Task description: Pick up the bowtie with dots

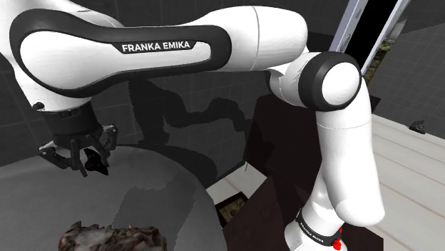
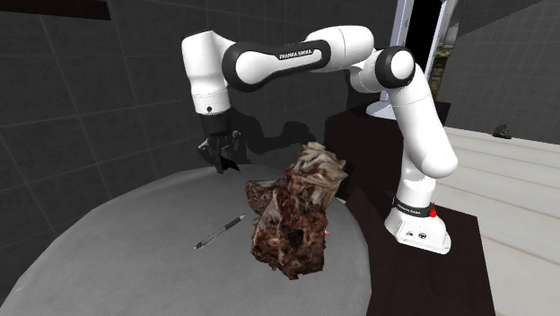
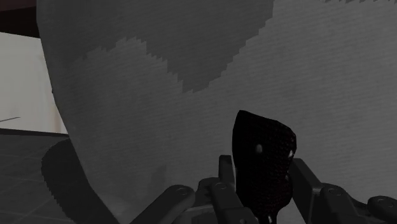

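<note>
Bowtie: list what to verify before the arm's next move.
1. Bowtie clasped in the gripper: ok, the black dotted piece sits between both fingers.
2. Bowtie off the table: ok, it seems to hang above the grey top.
3. Pen apart from the gripper: ok, it lies on the table.
4. Brown lump apart from the gripper: ok.
5. Grip firm enough to travel: cannot tell.
</note>
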Motion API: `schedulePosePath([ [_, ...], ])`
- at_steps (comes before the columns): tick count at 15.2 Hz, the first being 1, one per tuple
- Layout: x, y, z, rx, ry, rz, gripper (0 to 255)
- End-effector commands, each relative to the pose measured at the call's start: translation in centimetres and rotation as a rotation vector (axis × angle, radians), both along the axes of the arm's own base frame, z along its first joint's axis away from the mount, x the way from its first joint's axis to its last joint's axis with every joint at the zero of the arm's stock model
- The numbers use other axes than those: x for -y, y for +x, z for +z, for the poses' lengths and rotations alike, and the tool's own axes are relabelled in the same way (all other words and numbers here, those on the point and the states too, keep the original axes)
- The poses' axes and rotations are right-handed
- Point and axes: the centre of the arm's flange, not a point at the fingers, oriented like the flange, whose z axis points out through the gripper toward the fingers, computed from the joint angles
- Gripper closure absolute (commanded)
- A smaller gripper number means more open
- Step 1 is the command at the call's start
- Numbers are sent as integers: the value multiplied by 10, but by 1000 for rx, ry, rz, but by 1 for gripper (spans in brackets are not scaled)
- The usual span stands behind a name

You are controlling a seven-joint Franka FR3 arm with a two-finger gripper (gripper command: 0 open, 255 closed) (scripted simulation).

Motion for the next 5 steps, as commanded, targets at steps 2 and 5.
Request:
schedulePosePath([
  [2,-1,0,16,0,0,0,255],
  [5,-1,0,22,0,0,0,255],
])
